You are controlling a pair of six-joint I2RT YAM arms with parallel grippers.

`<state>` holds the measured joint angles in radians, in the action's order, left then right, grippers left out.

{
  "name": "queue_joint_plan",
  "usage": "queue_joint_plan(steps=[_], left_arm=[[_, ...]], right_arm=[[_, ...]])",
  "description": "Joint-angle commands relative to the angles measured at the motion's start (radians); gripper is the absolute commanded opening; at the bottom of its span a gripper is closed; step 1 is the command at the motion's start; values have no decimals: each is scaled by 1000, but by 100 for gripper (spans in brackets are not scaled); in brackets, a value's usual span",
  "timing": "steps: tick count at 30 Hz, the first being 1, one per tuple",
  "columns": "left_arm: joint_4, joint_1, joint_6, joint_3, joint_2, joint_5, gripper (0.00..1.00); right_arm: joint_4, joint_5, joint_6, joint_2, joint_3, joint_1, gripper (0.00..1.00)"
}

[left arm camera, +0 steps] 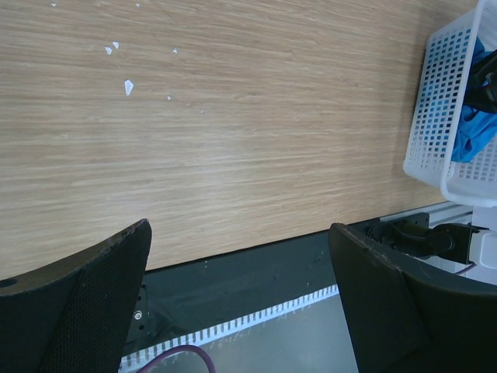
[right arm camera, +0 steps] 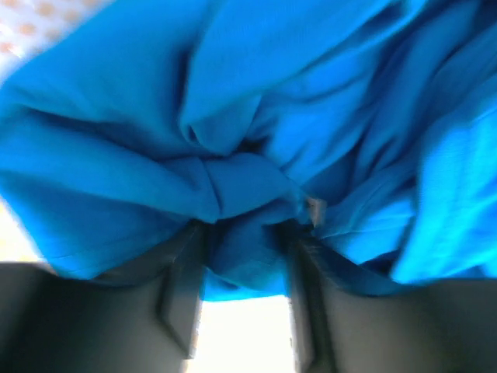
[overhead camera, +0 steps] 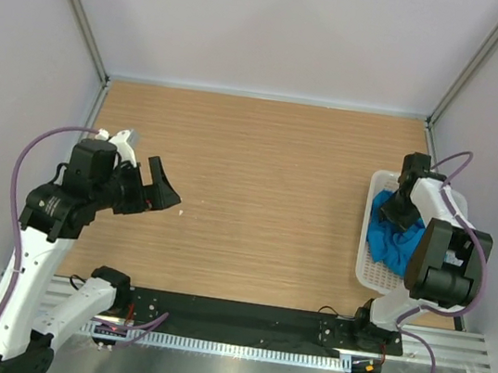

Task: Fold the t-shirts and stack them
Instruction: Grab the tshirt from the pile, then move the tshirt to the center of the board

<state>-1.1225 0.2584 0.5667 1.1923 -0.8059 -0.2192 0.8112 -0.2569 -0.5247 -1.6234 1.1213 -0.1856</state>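
Observation:
A crumpled bright blue t-shirt lies in a white lattice basket (overhead camera: pixel 362 260) at the right edge of the table. My right gripper (overhead camera: pixel 402 208) reaches down into the basket. In the right wrist view the blue cloth (right arm camera: pixel 256 93) fills the frame, and a bunched fold sits pinched between the fingers of my right gripper (right arm camera: pixel 245 233). My left gripper (overhead camera: pixel 160 187) is open and empty above the left side of the table; in the left wrist view it (left arm camera: pixel 239 229) hangs over the table's near edge. The basket (left arm camera: pixel 439 101) and the blue cloth (left arm camera: pixel 470 136) show there at the far right.
The wooden table (overhead camera: pixel 259 179) is bordered by white walls with metal posts at the back corners. A black strip and a metal rail (overhead camera: pixel 238 321) run along the near edge. A few small white flecks (left arm camera: pixel 128 87) lie on the wood.

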Motion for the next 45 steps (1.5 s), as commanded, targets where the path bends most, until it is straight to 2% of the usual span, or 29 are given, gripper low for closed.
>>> queue_joint_plan(steps=[1, 2, 5, 6, 10, 12, 16, 18, 21, 23, 24, 26, 27, 29, 32, 33, 35, 36, 37, 38, 39, 40, 42, 43, 45], left_arm=[[27, 8, -19, 32, -7, -11, 96], [26, 8, -19, 38, -9, -9, 96], [21, 12, -16, 64, -16, -16, 96], [23, 12, -13, 72, -15, -20, 96], [17, 13, 15, 78, -12, -60, 95], [-8, 13, 31, 89, -21, -89, 93], [-52, 13, 71, 99, -33, -115, 89], [-57, 13, 108, 93, -26, -114, 88], [-43, 13, 174, 79, -1, -123, 88], [-27, 12, 203, 72, 13, -132, 88], [-23, 12, 228, 73, 25, -134, 88], [-36, 12, 239, 88, 34, -117, 88], [-46, 12, 242, 116, 37, -102, 88], [-78, 13, 249, 145, 47, -59, 88], [-103, 13, 260, 197, 66, -19, 88], [-118, 13, 265, 205, 77, -11, 88], [-131, 12, 266, 217, 105, 6, 88], [-146, 12, 266, 214, 117, 12, 88], [-154, 13, 266, 210, 138, 21, 89], [-164, 12, 266, 207, 148, 43, 89], [-178, 13, 268, 201, 152, 47, 89], [-175, 13, 268, 181, 158, 44, 90], [-160, 12, 269, 149, 162, 24, 91], [-140, 13, 274, 132, 160, 20, 93], [-105, 12, 315, 60, 152, -14, 93]], right_arm=[[-41, 70, -70, 55, -46, -5, 45], [-40, 55, -87, 63, -46, -8, 25], [55, -43, -107, 117, 38, -11, 6], [74, -123, -106, 132, 104, -11, 2], [120, -223, -107, 227, 254, -11, 1], [121, -185, -115, 289, 357, -8, 1], [95, -47, -142, 362, 567, 82, 1], [132, -33, -158, 350, 731, 228, 1], [103, 57, -179, 316, 868, 450, 1], [45, 125, -207, 304, 890, 561, 1], [30, 137, -215, 301, 897, 660, 1], [-12, 143, -206, 298, 888, 776, 1], [-20, 145, -204, 296, 867, 879, 1], [-43, 213, -224, 292, 819, 943, 1], [-53, 312, -297, 295, 651, 1035, 1], [-53, 349, -314, 299, 537, 1057, 2], [-104, 383, -346, 339, 397, 1126, 10], [-136, 366, -385, 364, 247, 1147, 20], [-214, 348, -415, 394, 171, 1196, 25], [-259, 344, -443, 433, 99, 1209, 29], [-292, 361, -501, 495, -26, 1213, 37], [-309, 360, -523, 531, -70, 1212, 40], [-229, 297, -503, 609, -100, 1210, 44], [-96, 157, -491, 626, -88, 1210, 45], [56, 11, -471, 654, -35, 1209, 51]])
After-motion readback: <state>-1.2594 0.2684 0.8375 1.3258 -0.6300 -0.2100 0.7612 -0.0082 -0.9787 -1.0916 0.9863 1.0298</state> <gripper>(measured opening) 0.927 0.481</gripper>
